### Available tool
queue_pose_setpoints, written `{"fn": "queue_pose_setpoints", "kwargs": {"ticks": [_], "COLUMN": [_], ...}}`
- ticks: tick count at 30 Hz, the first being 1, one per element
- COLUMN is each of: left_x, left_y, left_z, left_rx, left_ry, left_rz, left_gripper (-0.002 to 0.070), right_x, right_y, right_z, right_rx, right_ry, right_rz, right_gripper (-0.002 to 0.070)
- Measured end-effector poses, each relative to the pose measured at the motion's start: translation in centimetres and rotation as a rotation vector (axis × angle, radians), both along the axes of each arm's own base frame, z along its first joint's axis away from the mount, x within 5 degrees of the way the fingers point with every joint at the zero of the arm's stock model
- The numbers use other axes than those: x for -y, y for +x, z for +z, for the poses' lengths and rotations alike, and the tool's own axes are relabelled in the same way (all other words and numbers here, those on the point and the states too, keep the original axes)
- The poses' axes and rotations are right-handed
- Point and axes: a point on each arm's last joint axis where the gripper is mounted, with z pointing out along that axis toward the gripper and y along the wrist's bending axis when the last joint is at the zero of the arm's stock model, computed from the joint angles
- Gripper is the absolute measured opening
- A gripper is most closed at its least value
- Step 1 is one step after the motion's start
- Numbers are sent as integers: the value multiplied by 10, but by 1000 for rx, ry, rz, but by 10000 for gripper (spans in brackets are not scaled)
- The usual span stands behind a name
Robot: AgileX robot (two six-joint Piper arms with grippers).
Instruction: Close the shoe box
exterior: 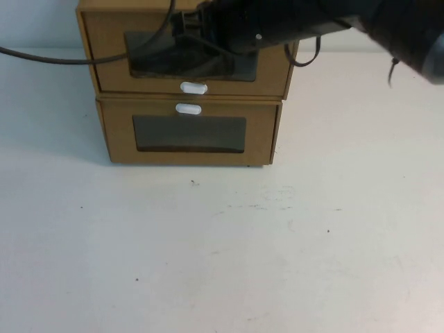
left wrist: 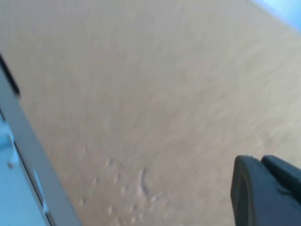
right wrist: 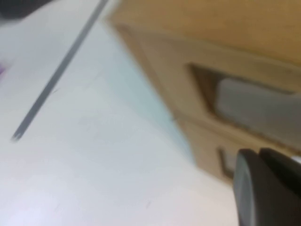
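Two brown cardboard boxes are stacked at the back of the table. The upper one is the shoe box (exterior: 111, 69), with its white pull tab (exterior: 193, 87) under the clear window. Its front looks about flush with the box below. My right arm reaches in from the upper right, and my right gripper (exterior: 182, 24) is in front of the shoe box's window. In the right wrist view the right gripper (right wrist: 258, 188) is shut and holds nothing, beside a windowed cardboard front (right wrist: 254, 103). My left gripper (left wrist: 261, 188) is shut, close to a plain cardboard surface (left wrist: 141, 94), and is outside the high view.
The lower box (exterior: 118, 142) has its white tab (exterior: 188, 109) above its window. A dark cable (exterior: 48, 57) runs from the left edge up across the shoe box. The white table (exterior: 222, 263) stretches out in front of the boxes.
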Motion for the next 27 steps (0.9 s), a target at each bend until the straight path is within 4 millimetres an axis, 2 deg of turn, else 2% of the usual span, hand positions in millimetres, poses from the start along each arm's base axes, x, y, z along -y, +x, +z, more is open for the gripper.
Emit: {"fn": "queue_pose_setpoints", "kwargs": {"ticks": [7, 11, 14, 17, 20, 24, 27], "left_x": [-8, -18, -26, -34, -44, -57, -65], "left_y": [-39, -68, -102, -140, -182, -242, -277], "left_z": [41, 49, 48, 30, 9, -27, -60], "left_rx": [119, 179, 218, 226, 256, 322, 368], "left_ry": [45, 68, 60, 51, 38, 32, 14], "left_rz": [8, 64, 113, 159, 207, 260, 303], "left_gripper": [-2, -2, -2, -2, -2, -2, -2], "right_x": [35, 60, 76, 101, 129, 167, 192], "right_y": [-56, -96, -136, -183, -222, -267, -295], "right_z": [52, 68, 72, 73, 57, 22, -9], "right_rx": [-18, -7, 9, 25, 16, 13, 26], "right_ry": [-153, -293, -351, -339, -313, -247, -178], "right_rz": [71, 22, -5, -22, -39, -80, -111], "right_gripper": [-11, -11, -11, -11, -11, -11, -11]}}
